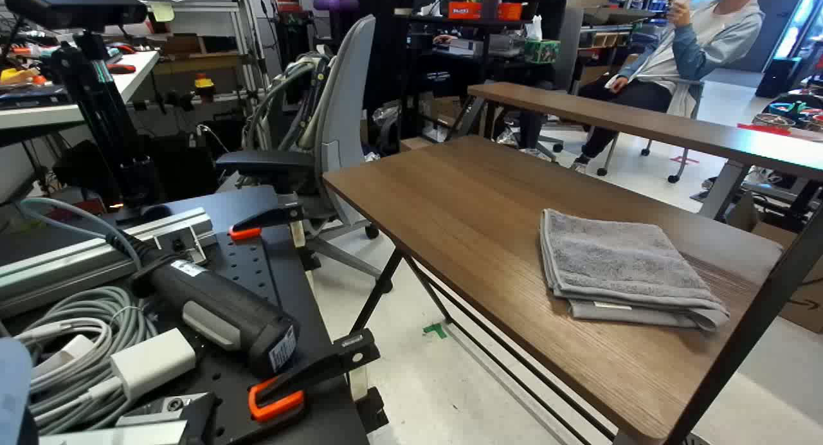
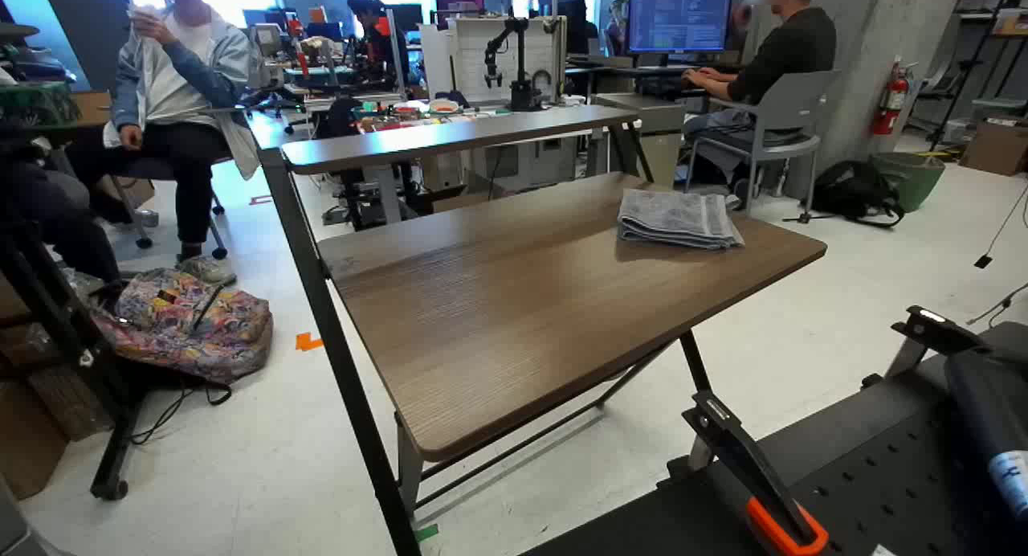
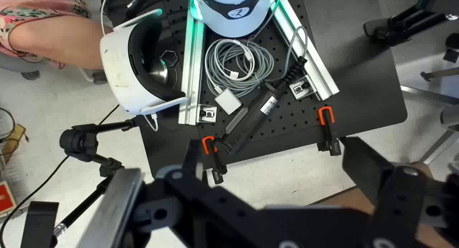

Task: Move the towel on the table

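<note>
The towel (image 1: pixel 624 265) is a folded grey stack lying flat near one end of the brown wood-grain table (image 1: pixel 450 194). In an exterior view, the towel (image 2: pixel 675 217) and the table (image 2: pixel 482 315) show from another side. My gripper (image 3: pixel 270 142) shows only in the wrist view. Its two dark fingers are wide apart with nothing between them. It is above the floor gap between the black pegboard table and the brown table, whose corner (image 3: pixel 353 201) shows below the right finger. The towel is out of the wrist view.
The black pegboard table (image 3: pixel 294 128) carries orange-and-black clamps (image 3: pixel 326 126), a black handheld device (image 3: pixel 254 115), coiled cables (image 3: pixel 238 67) and a white headset (image 3: pixel 118 68). A raised shelf (image 1: pixel 617 120) runs along the table's far side. A black post (image 1: pixel 746 329) and a grey chair (image 1: pixel 344 104) stand beside it.
</note>
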